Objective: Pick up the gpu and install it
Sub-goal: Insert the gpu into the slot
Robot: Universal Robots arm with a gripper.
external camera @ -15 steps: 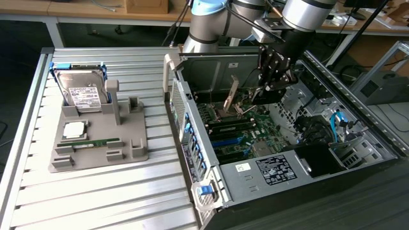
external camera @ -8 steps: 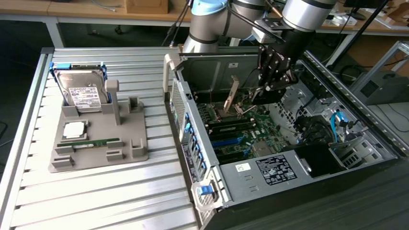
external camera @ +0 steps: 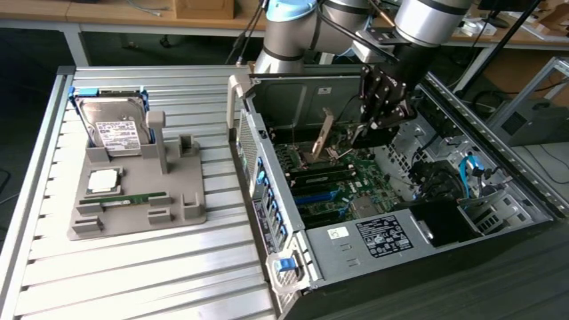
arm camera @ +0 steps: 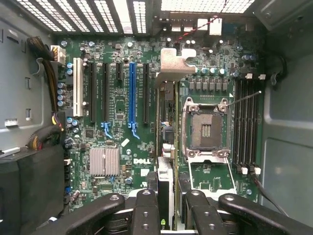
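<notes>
The gripper [external camera: 369, 133] is down inside the open computer case [external camera: 498, 167], in the upper middle of the exterior view, with the arm coming in from the top edge of the frame. Its jaws are drawn in narrow and clamp the graphics card [external camera: 322, 137] between them.

In that view the card sticks out from the gripper toward the exterior view's left. Its pale metal bracket leans at a slant above the motherboard [external camera: 334, 193], in front of the case's back wall. Whether its lower end touches the board cannot be told.

The wrist view looks straight along the card [arm camera: 165, 166], so it shows edge-on as a thin strip. It runs out from between the dark fingers [arm camera: 146, 210] of the gripper [arm camera: 168, 198] to the bent silvery bracket tab at its far end. The strip lies over the motherboard [arm camera: 122, 103], between the row of long black slots and the open processor socket [arm camera: 205, 129]. The blue slot [arm camera: 132, 93] is a little way off to one side of the card, and no card sits in it. A finned metal heat sink [arm camera: 104, 161] sits on the board beyond the blue slot's near end.

At the exterior view's left, well apart from the case, a grey holder [external camera: 133, 213] rests on the slatted table [external camera: 133, 280]. A hard drive [external camera: 116, 127] stands upright at the holder's back, and a green memory stick [external camera: 124, 199] lies flat near its front.
</notes>
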